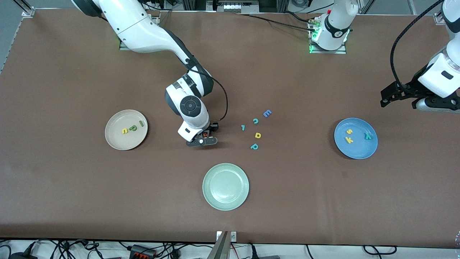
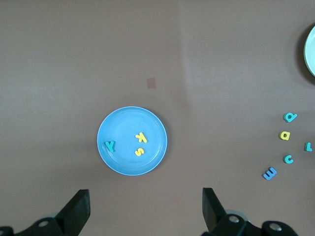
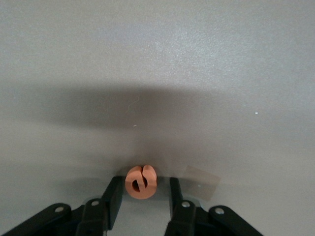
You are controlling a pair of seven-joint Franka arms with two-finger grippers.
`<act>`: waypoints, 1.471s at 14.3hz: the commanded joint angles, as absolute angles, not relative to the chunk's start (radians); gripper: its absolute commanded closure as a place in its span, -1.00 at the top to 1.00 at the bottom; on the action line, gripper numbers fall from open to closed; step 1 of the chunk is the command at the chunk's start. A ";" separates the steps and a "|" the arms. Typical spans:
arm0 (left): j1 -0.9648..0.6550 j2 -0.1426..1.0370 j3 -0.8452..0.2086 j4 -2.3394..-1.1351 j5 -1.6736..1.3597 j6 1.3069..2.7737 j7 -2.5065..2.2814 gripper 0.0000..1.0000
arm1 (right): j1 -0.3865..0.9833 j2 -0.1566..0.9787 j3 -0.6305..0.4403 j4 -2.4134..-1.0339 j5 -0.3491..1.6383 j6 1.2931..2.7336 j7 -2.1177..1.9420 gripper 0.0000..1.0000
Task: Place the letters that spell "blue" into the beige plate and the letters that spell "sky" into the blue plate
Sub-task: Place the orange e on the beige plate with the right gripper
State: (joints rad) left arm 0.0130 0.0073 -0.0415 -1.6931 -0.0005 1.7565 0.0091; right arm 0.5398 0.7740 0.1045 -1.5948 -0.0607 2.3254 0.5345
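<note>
The orange "e" [image 3: 141,182] lies on the table between the fingers of my right gripper [image 3: 144,187], which is low on the table [image 1: 203,139] between the beige plate [image 1: 118,141] and the loose letters. Its jaws stand close on both sides of the "e", with a gap showing on one side. The beige plate holds the yellow "u" [image 1: 124,131], green "b" [image 1: 133,127] and olive "l" [image 1: 141,124]. The blue plate [image 1: 359,149] holds the yellow "s" [image 1: 349,132], yellow "k" [image 1: 348,140] and teal "y" [image 1: 367,136]. My left gripper [image 2: 145,201] hangs open and empty above the table at the left arm's end.
A pale green plate [image 1: 225,186] sits nearest the front camera. Loose letters lie mid-table: a blue blocky one [image 1: 267,113], a teal "c" [image 1: 255,121], a small teal bar [image 1: 243,127], a yellow "a"-like one [image 1: 257,135] and a teal "p" [image 1: 254,146].
</note>
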 commanded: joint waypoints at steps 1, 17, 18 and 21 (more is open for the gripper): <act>0.012 0.003 -0.043 -1.677 0.005 1.735 0.011 1.00 | 0.537 0.787 0.106 -1.577 -0.072 2.326 0.540 -0.09; 0.015 0.003 -0.041 -1.675 0.003 1.723 0.009 1.00 | 0.353 0.681 0.104 -1.572 -0.069 2.157 0.525 -0.81; 0.015 0.003 -0.041 -1.675 0.005 1.721 0.009 1.00 | 0.327 0.664 0.104 -1.580 -0.068 2.105 0.491 -0.81; 0.015 0.003 -0.043 -1.675 0.005 1.721 0.011 1.00 | 0.235 0.617 0.104 -1.624 -0.071 1.985 0.396 -0.80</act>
State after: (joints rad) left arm 0.0151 0.0073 -0.0406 -1.6916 -0.0005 1.7456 0.0091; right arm 0.2921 0.6652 0.0887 -1.5642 -0.0611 2.0386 0.4476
